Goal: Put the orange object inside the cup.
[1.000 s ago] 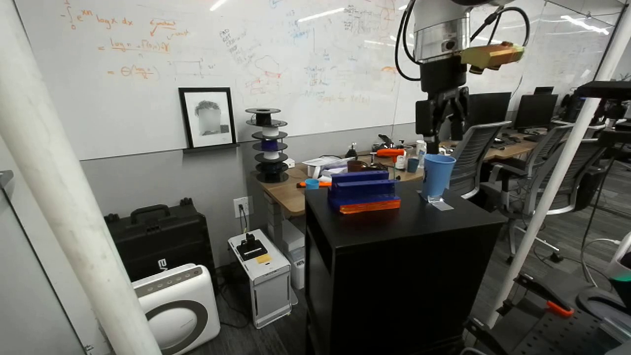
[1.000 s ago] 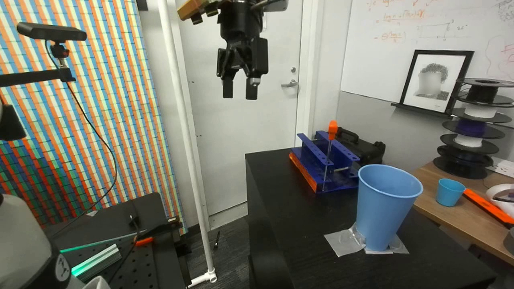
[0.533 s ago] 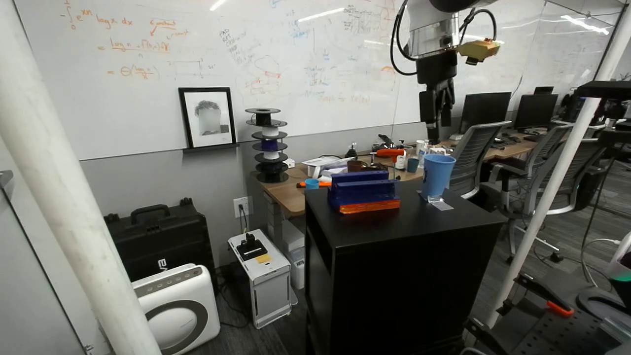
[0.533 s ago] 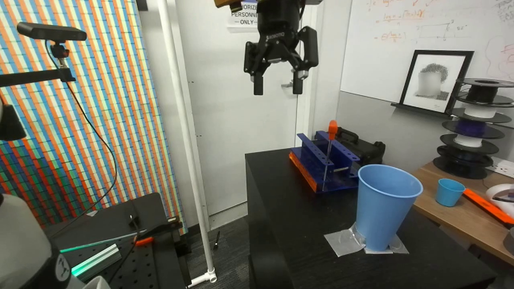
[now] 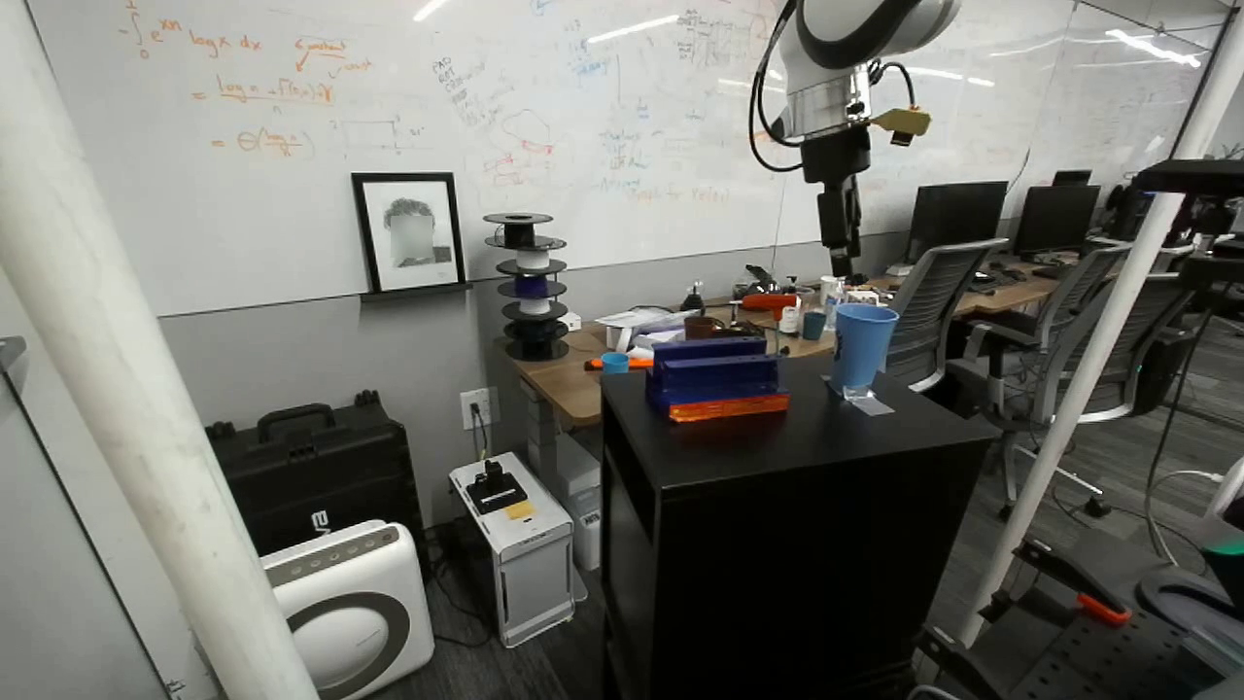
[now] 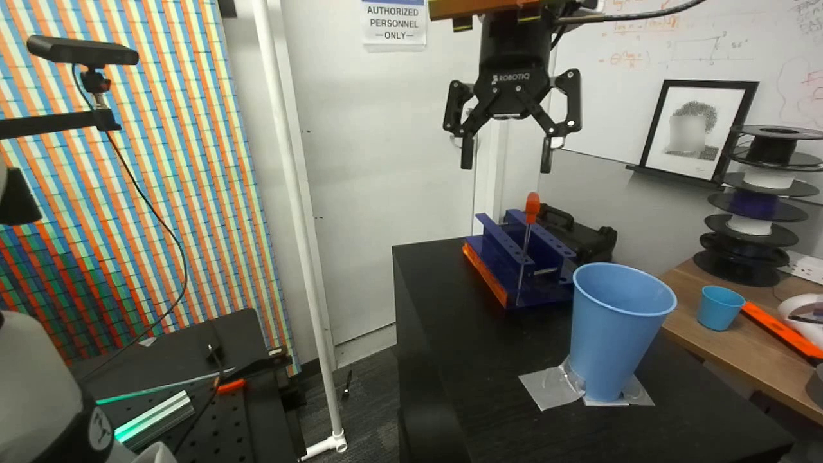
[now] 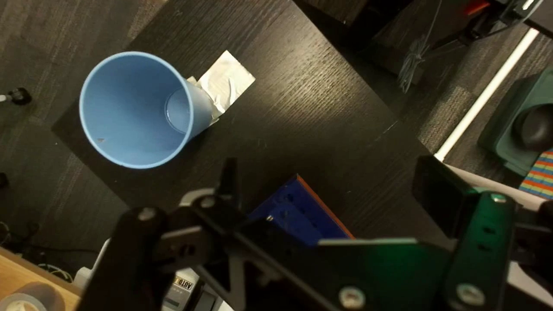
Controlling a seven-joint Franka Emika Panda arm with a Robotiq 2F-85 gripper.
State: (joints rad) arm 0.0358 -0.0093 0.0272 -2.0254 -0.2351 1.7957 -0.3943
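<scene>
As I watch from a distance, a striped panel (image 6: pixel 167 141) stands well left of the tall light-blue cup (image 6: pixel 604 347) in an exterior view, a black camera (image 6: pixel 83 51) mounted in front of it. Moving right, I find a white pole (image 6: pixel 292 186), then a pale door (image 6: pixel 386 206) beyond the cup, its sign (image 6: pixel 394 24) reading "AUTHORIZED PERSONNEL ONLY." My gripper (image 6: pixel 506 166) hangs higher than the cup and to its left, its fingers (image 6: pixel 546 156) spread with a wide gap between them. Lower down, left of the cup and beyond it on the same black cabinet (image 6: pixel 450 321), I have the blue holder (image 6: pixel 503 262), edged in orange. At that holder the orange-handled tool (image 6: pixel 532 209) stands nearly upright, apart from the cup; whether its shaft runs through a hole, I can't tell. The cup itself stands upright, strips of silvery tape (image 6: pixel 546 386) touching its foot. My wrist view sets both fingers to the right of the cup and lets me see down to its floor. Right of the cup, beyond the cabinet, I see a framed picture (image 6: pixel 710 154), then a little turquoise cup (image 6: pixel 719 312) on a wooden desk (image 6: pixel 739 350), a stack of spools (image 6: pixel 749 226) and an orange strip (image 6: pixel 781 328) just beside the little cup.
</scene>
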